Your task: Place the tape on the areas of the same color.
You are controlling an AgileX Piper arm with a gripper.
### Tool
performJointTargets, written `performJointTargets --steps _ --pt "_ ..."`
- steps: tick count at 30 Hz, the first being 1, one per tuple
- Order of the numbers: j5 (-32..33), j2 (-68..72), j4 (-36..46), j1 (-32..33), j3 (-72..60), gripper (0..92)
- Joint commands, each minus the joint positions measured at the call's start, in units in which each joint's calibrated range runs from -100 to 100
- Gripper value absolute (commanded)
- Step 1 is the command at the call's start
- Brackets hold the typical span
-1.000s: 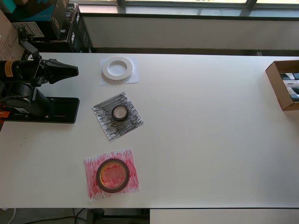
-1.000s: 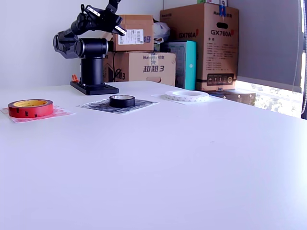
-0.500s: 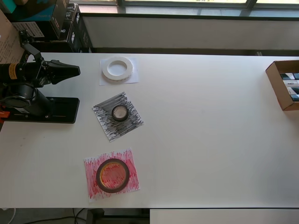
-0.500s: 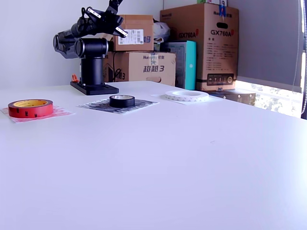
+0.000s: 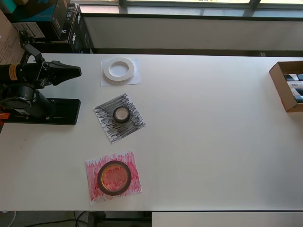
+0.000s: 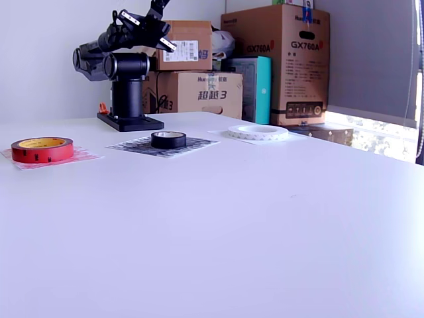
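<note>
The wide white tape ring (image 5: pixel 107 71) (image 6: pixel 258 132) lies on the plain white sheet (image 5: pixel 135 80). A small black tape roll (image 5: pixel 114 114) (image 6: pixel 168 140) sits in the middle of the black-scribbled sheet (image 5: pixel 132 125) (image 6: pixel 129 147). On the red-scribbled sheet (image 5: pixel 92 194) (image 6: pixel 83 157) rests the large red-brown roll (image 5: pixel 99 178) (image 6: pixel 41 151). My gripper (image 5: pixel 75 72) (image 6: pixel 165 44) is folded back above the arm's base at the overhead view's left, apart from every roll, shut and holding nothing.
The arm's black base plate (image 5: pixel 57 111) sits at the table's left edge in the overhead view. An open cardboard box (image 5: pixel 286 85) stands at the right edge. Cartons (image 6: pixel 278 63) are stacked behind the table.
The folded arm has shifted very slightly over its base. The rolls and sheets have not moved.
</note>
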Motion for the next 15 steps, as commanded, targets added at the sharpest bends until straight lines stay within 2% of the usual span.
performJointTargets --steps 1,15 --pt "0.08 -0.46 0.78 -0.15 -0.28 0.9" --pt "0.17 -0.37 0.95 0.96 -0.28 0.9"
